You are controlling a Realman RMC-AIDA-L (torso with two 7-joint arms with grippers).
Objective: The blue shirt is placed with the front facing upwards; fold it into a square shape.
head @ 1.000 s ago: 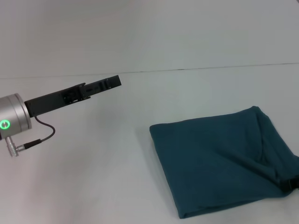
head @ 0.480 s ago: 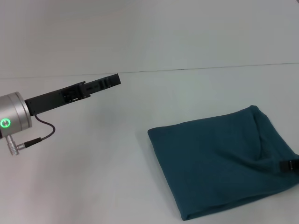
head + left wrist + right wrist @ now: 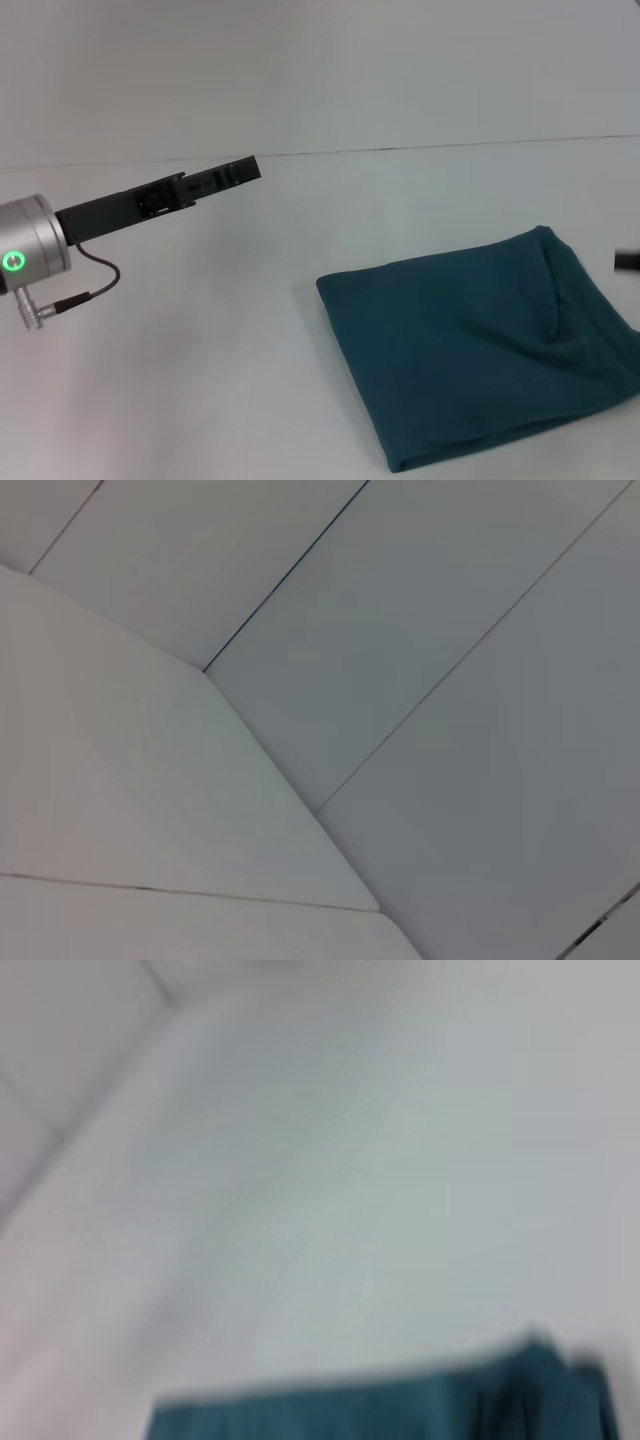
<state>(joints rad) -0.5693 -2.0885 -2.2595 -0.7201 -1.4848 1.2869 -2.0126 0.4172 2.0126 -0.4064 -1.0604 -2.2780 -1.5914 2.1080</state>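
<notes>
Where right hand (image 3: 628,261) has lifted off folded blue shirt (image 3: 470,345), grip unclear, left hand (image 3: 245,170) unmoved

From the head we look down on the table (image 3: 200,400) and folded blue shirt (image 3: 470,350). Our left wrist camera faces the table edge and wall panels. Right wrist view shares the blue shirt (image 3: 380,1405) edge, from nearer.

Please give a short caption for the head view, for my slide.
Blue shirt lies folded on the table; left gripper hangs beside it.
</notes>
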